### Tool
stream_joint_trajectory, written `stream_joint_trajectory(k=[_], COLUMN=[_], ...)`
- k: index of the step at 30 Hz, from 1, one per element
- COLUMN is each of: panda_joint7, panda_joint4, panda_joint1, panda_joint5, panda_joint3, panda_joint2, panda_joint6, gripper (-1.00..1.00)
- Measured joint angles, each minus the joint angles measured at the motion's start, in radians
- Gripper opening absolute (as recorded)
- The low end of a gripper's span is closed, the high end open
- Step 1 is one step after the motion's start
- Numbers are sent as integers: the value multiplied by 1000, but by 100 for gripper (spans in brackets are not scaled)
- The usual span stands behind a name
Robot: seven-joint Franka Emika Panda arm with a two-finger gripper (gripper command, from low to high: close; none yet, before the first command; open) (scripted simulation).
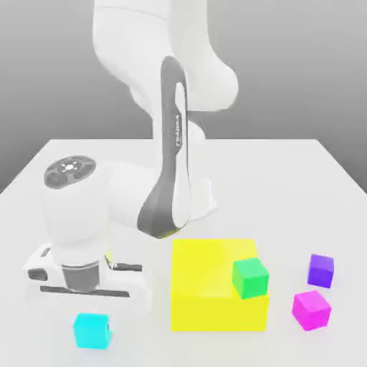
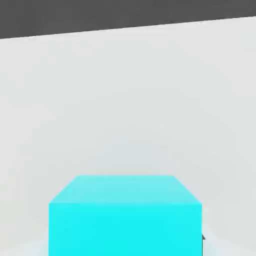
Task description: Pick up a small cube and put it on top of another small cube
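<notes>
White robot arm lowering… no: claw [image 1: 92,304] hovering low over smooth white worktop [image 1: 301,179]. Matte cyan cube [image 1: 92,330] sitting directly under claw, apart from large yellow block [image 1: 208,279]. Green cube [image 1: 250,278], magenta cube [image 1: 311,309], purple cube [image 1: 321,270] lying well beyond. Finger state: cannot tell.

the exterior view looks from the front and above, facing the arm across the white counter [image 1: 308,172], at middling range. the hand view sits low and very near the cyan cube [image 2: 125,215], which both views share [image 1: 92,330] along with the counter.
</notes>
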Motion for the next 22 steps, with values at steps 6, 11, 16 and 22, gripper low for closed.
stream_joint_trajectory(k=[6, 11, 16, 22], panda_joint7=[-12, -41, -55, -53], panda_joint4=[-47, -87, -130, -155], panda_joint1=[126, 273, 330, 333], panda_joint5=[-63, -114, -155, -161], panda_joint3=[87, 165, 234, 238], panda_joint2=[-211, -389, -452, -370], panda_joint6=[-164, -298, -312, -205], gripper=[-100, -100, -100, 100])
